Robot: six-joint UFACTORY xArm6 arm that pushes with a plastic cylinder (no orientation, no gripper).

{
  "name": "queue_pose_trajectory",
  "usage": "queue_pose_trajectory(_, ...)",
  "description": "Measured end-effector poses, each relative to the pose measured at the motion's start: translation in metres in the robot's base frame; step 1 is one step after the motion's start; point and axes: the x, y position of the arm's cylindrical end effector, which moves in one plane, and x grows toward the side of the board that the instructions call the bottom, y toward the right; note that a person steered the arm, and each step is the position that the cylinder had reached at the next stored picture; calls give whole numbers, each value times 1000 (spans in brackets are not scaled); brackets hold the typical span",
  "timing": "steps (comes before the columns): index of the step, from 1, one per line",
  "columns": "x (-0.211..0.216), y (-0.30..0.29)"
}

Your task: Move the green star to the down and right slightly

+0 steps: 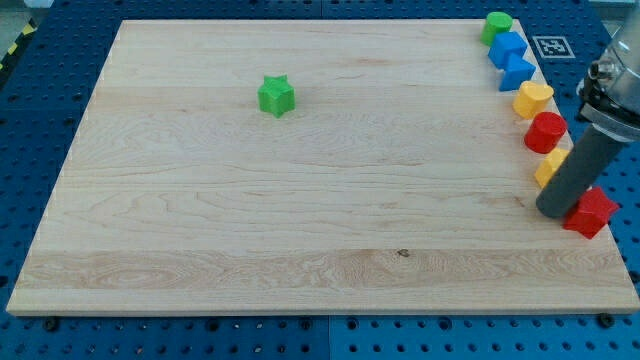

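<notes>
The green star (276, 96) lies alone on the wooden board (300, 200), in the upper left part of the view. My tip (553, 212) rests on the board at the far right, well away from the star. It stands just left of the red star-shaped block (592, 213) and just below the yellow block (549, 166), which the rod partly hides.
A column of blocks runs down the board's right edge: a green block (497, 25) at the top, two blue blocks (507, 48) (518, 72), a yellow heart-like block (533, 99), a red round block (546, 131). A fiducial tag (551, 46) sits off the board.
</notes>
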Motion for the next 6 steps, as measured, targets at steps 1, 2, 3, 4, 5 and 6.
queue_pose_trajectory(1,-35,-58)
queue_pose_trajectory(2,-112,-80)
queue_pose_trajectory(3,-176,-103)
queue_pose_trajectory(4,-210,-180)
queue_pose_trajectory(5,-224,-255)
queue_pose_trajectory(6,-213,-284)
